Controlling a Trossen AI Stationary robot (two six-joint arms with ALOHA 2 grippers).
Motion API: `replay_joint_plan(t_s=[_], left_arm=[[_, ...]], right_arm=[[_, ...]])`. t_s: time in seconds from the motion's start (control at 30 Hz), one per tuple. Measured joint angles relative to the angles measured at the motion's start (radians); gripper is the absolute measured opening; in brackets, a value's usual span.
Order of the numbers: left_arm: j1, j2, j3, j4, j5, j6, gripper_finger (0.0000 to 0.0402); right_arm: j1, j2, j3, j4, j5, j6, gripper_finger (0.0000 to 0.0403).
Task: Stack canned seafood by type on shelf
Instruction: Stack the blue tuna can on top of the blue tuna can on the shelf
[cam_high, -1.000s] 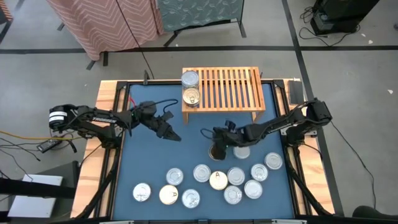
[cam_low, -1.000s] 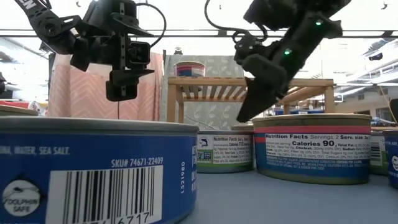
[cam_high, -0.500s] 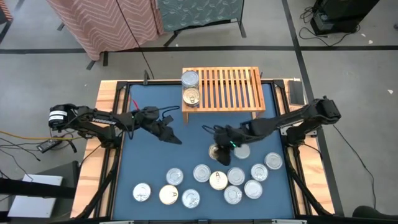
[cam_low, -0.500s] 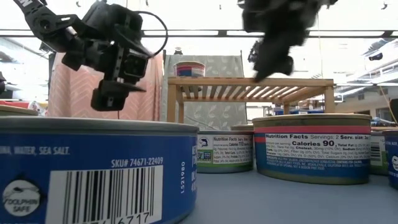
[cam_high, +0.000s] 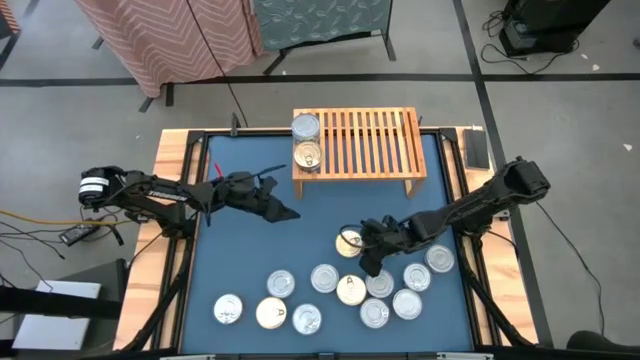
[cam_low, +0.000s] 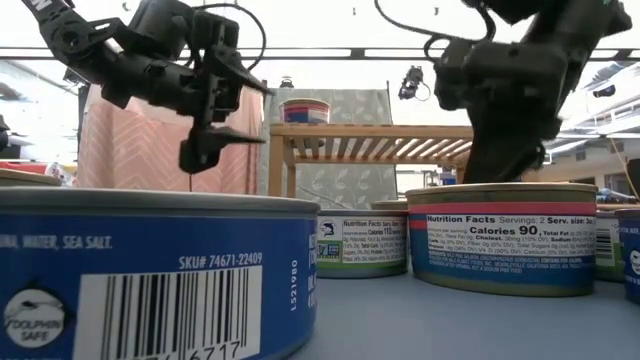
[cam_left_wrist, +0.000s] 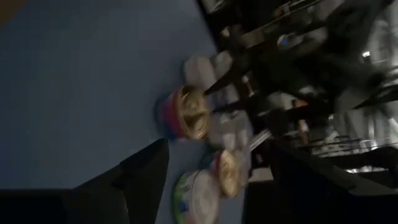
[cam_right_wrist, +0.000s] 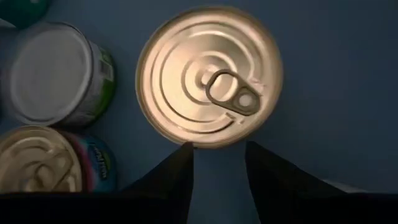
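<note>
The wooden slatted shelf (cam_high: 357, 141) is being seen at the upper centre of the high view, with one silver-topped and one gold-topped tin being kept on its left end, one behind the other. The remaining tins are being left in a loose cluster on the blue table (cam_high: 240, 260) in the lower middle of that frame. The right gripper (cam_high: 370, 262) is being held low over this cluster, its fingers parted with nothing between them; in the right wrist view the gold pull-tab tin (cam_right_wrist: 209, 75) is being shown just ahead of the fingertips, apart from them. The left gripper (cam_high: 282, 211) is being held above bare table at centre left, below the shelf's left end, its fingers spread and empty. In the low view a blue-labelled tin (cam_low: 150, 275) is being shown filling the lower left.
</note>
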Motion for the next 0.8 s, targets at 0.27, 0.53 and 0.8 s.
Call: replay_joint_plan(t_s=[0.27,0.53,0.8], left_arm=[[0.049,0.000,0.001,0.140,-0.054,-0.025,0.0277],[0.057,0.000,0.001,0.148,-0.094,0.096,0.0277],[0.070,0.000,0.002,0.232,-0.082,0.117,0.0277]], right_arm=[[-0.017,0.064,-0.002,0.132,-0.010,-0.025,0.0148],[-0.065,-0.002,0.048,0.157,0.050,-0.170,0.0148],[-0.078,0.001,0.063,0.163,-0.002,-0.174,0.0148]])
